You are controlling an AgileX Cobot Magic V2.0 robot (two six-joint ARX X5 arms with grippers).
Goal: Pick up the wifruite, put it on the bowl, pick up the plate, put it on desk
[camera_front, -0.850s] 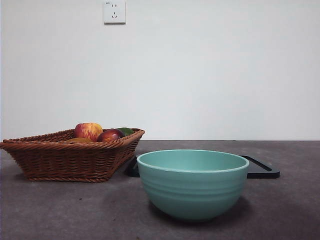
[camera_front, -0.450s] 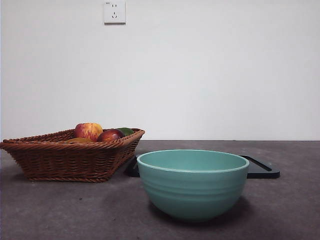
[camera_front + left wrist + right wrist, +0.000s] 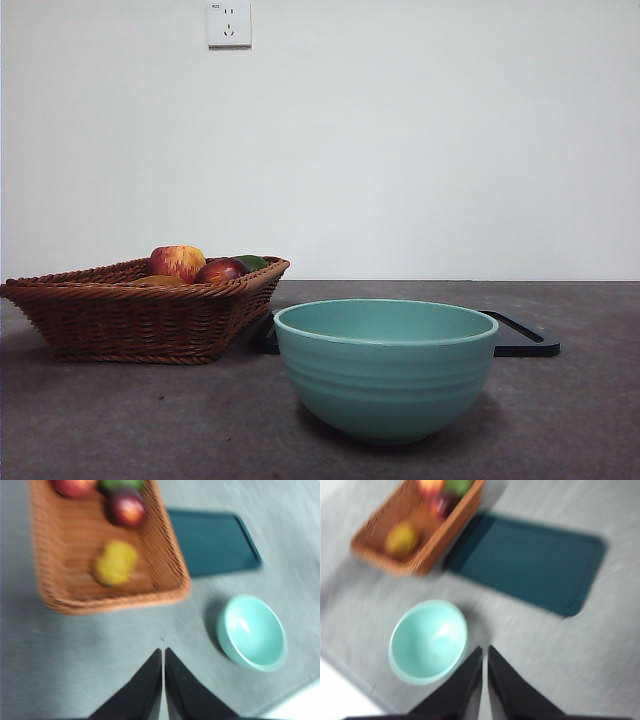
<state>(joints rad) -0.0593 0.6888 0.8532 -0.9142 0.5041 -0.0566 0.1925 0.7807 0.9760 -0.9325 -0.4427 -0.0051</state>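
The wifruite (image 3: 116, 562), a dull yellow-brown oval, lies in the wicker basket (image 3: 60, 580); only its top (image 3: 155, 281) shows over the basket rim in the front view, and it (image 3: 402, 538) is blurred in the right wrist view. The empty mint-green bowl (image 3: 385, 365) stands on the desk (image 3: 150, 420) in front. The plate (image 3: 530, 560), a dark flat rectangle, lies behind the bowl, beside the basket. My left gripper (image 3: 163, 652) and right gripper (image 3: 485, 652) hang high above the desk, both shut and holding nothing. Neither arm shows in the front view.
The basket (image 3: 130, 320) also holds a red-yellow apple (image 3: 177, 262), a dark red fruit (image 3: 220, 270) and a green one (image 3: 252, 262). The plate's edge (image 3: 525, 345) sticks out at the bowl's right. A white wall with a socket (image 3: 228, 23) stands behind.
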